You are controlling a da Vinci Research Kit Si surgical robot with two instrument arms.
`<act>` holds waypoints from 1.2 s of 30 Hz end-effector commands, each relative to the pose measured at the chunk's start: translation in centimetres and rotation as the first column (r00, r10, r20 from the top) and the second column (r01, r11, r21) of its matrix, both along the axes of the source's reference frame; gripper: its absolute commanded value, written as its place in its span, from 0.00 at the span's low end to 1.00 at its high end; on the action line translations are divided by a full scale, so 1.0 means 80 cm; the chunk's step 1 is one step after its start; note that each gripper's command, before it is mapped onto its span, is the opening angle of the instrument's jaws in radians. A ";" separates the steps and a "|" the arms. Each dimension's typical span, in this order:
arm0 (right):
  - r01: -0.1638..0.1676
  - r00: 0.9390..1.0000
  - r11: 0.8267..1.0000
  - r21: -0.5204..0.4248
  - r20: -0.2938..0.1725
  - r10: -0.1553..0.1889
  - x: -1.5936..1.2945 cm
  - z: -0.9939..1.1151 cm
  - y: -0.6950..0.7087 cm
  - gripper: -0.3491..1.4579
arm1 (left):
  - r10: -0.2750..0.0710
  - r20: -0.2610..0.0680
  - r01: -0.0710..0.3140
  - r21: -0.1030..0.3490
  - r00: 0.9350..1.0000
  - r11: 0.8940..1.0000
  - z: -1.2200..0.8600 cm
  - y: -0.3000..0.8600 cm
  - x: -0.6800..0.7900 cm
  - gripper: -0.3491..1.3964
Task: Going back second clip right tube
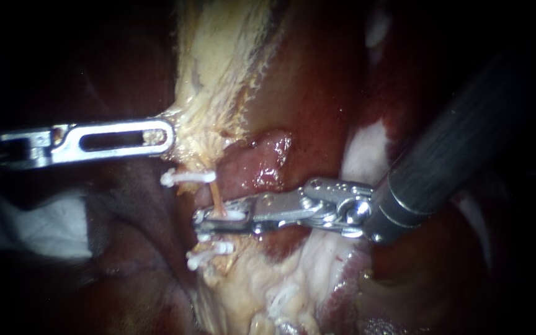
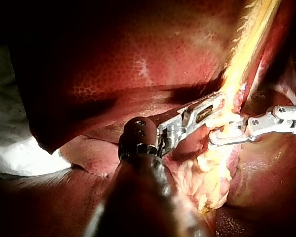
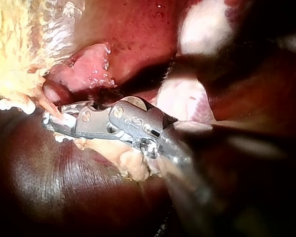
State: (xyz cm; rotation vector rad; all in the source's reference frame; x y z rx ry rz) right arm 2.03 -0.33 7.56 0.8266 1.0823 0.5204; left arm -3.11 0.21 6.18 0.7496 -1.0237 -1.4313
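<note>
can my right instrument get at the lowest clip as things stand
Probably yes: the lowest clip lies bare just below the right instrument, nothing between them; the instrument would first have to leave the tube at the middle clip.

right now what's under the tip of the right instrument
The thin orange tube runs down behind the tip of the right instrument, where a white clip shows. The tube's stretch behind the metal is hidden.

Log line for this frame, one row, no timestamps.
left instrument: shut on yellowish tissue | right instrument: shut on clip at thin tube | upper clip, lower clip: either side of it
</note>
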 end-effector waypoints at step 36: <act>-0.022 0.998 0.986 -0.167 -0.058 0.012 0.0014 0.0008 0.0009 0.50 | -0.002 -0.002 0.002 0.000 1.000 1.000 -0.0009 -0.0006 -0.0002 0.00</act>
